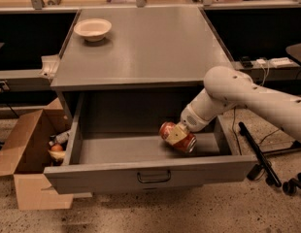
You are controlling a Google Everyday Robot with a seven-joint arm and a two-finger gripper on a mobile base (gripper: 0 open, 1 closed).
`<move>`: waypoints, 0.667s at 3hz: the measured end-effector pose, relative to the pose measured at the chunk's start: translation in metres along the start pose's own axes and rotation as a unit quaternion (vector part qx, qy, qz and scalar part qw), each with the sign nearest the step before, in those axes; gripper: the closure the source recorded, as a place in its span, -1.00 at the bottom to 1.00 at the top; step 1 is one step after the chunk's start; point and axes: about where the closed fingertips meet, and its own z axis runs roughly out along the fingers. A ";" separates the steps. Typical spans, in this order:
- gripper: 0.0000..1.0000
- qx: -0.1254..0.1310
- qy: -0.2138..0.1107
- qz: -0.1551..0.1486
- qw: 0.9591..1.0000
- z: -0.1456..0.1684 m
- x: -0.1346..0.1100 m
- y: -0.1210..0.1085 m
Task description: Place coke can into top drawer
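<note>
The top drawer (149, 176) of the grey cabinet stands pulled out, its front panel with a small dark bar handle (154, 177) facing me. My gripper (178, 135) reaches in from the right on a white arm (247, 98) and is shut on the coke can (171, 133), a red-orange can lying tilted on its side. The can is inside the drawer, low over its floor toward the right; I cannot tell whether it touches the floor.
A cream bowl (92, 29) sits on the cabinet top (150, 42) at the back left. A brown cardboard box (29, 154) with small items stands on the floor left of the drawer. Black legs and cables (259, 154) lie on the floor at the right.
</note>
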 end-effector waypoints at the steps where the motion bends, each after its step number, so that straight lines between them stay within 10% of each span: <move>1: 0.47 0.009 -0.018 0.012 1.000 0.021 -0.002 -0.013; 2: 0.00 0.013 -0.026 0.019 0.999 0.029 -0.002 -0.020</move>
